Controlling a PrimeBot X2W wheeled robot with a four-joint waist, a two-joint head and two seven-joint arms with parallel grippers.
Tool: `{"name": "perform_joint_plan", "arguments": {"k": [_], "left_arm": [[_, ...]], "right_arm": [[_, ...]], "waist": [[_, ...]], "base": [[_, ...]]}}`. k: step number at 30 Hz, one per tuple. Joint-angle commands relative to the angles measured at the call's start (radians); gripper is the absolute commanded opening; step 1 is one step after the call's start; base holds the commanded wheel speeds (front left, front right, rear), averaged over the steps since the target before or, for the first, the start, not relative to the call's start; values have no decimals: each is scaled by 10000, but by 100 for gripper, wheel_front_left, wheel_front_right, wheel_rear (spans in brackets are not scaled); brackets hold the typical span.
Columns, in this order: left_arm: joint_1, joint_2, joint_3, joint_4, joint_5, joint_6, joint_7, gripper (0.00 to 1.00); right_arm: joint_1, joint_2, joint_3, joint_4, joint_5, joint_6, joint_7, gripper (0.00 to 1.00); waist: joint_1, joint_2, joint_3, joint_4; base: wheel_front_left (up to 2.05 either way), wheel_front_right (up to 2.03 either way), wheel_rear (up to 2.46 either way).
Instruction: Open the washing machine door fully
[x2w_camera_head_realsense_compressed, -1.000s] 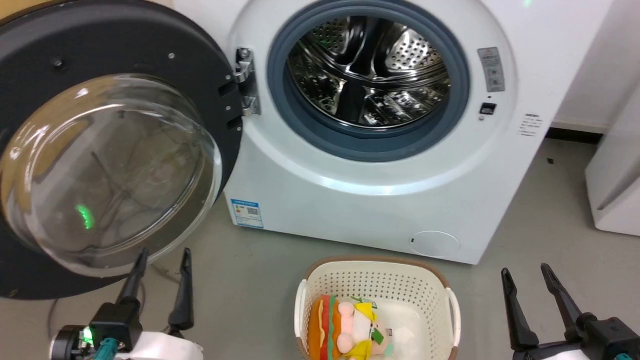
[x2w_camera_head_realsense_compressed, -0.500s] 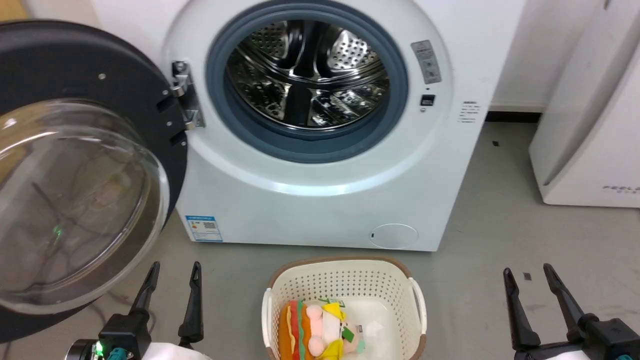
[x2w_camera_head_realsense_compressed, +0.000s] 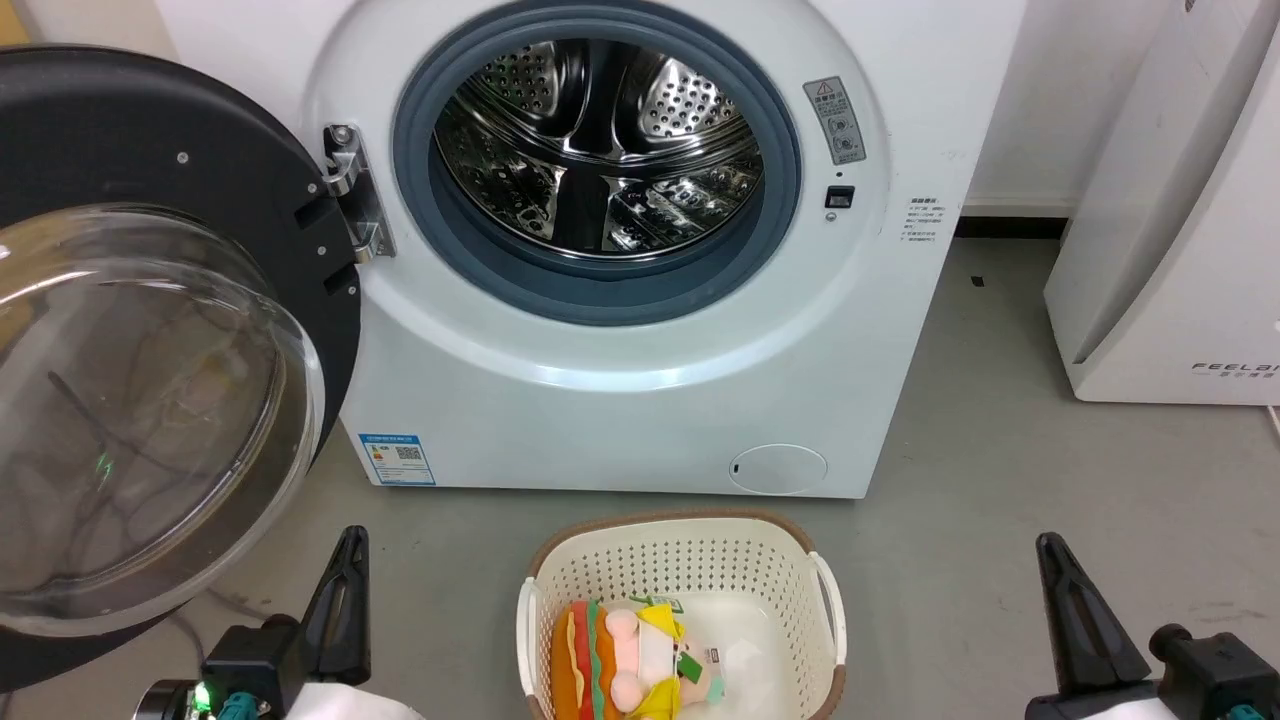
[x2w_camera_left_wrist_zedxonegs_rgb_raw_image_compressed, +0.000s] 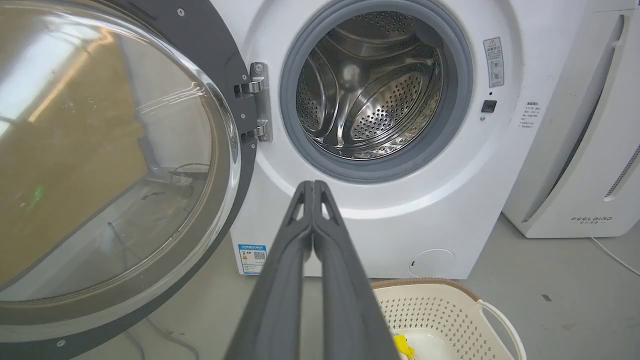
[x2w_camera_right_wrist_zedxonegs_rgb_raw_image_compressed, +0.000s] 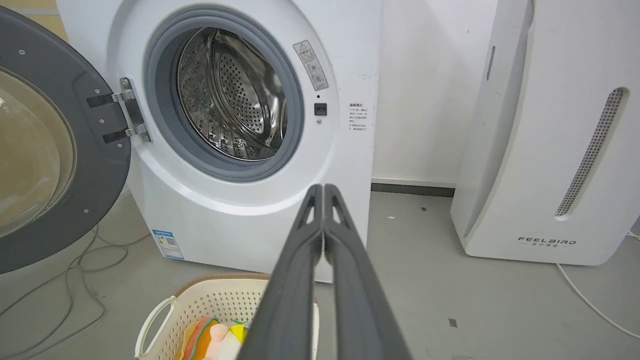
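Left fingers (x2w_camera_left_wrist_zedxonegs_rgb_raw_image_compressed: 282, 290) and right fingers (x2w_camera_right_wrist_zedxonegs_rgb_raw_image_compressed: 295, 290) meet at tips; basket (x2w_camera_head_realsense_compressed: 690, 565) holds plush burger (x2w_camera_head_realsense_compressed: 620, 660).

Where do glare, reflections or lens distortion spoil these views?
Head view: streaky reflections and a green glint on the washing machine door; bright highlights in the steel drum. Left wrist view: brown tint and pale streaks across the door glass. Right wrist view: evenly lit, sharp; the shut right gripper looms large in the foreground.
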Motion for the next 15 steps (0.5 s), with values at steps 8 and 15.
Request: {"name": "perform_joint_plan", "arguments": {"k": [8,15], "left_arm": [[-56,0,-85,-121,79,109,196,0],[-80,-1,-124,-186,116,160,339,0]], "right_arm": [[-121,5,51,-63,-98,1,185,0],[-176,7,88,-91,-142,1,328,0]], "waist": [[0,0,19,-32],[0,0,35,-59]], "base": [[0,0,0],[0,0,0]]}}
